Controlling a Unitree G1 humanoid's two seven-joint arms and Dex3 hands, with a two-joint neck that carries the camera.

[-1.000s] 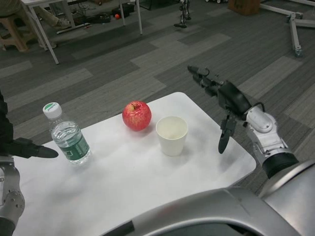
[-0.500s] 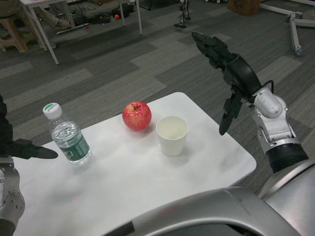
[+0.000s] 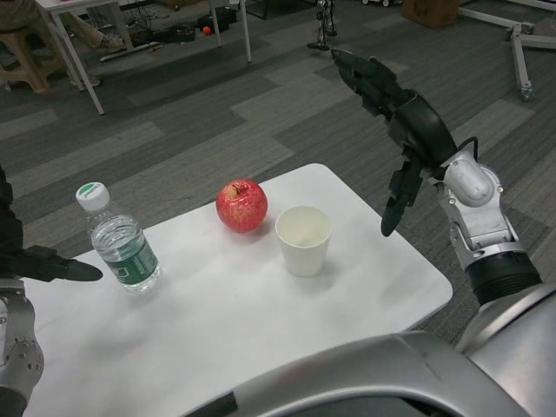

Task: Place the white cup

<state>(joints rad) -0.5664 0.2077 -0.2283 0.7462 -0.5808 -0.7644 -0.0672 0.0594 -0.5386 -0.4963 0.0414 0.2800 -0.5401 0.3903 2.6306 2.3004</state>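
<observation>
While the left hand (image 3: 39, 261) waits at the table's left edge, mostly cut off by the frame so that I cannot tell whether its fingers are apart or together, a water bottle (image 3: 117, 239) with a green label stands upright just to its right. Further right, a red apple (image 3: 241, 205) sits on the white table (image 3: 217, 321), and the white cup (image 3: 303, 239) stands upright and empty just right of it, slightly nearer. At the far right, the right hand (image 3: 400, 117) hangs raised beyond the table's right edge, fingers spread, holding nothing.
</observation>
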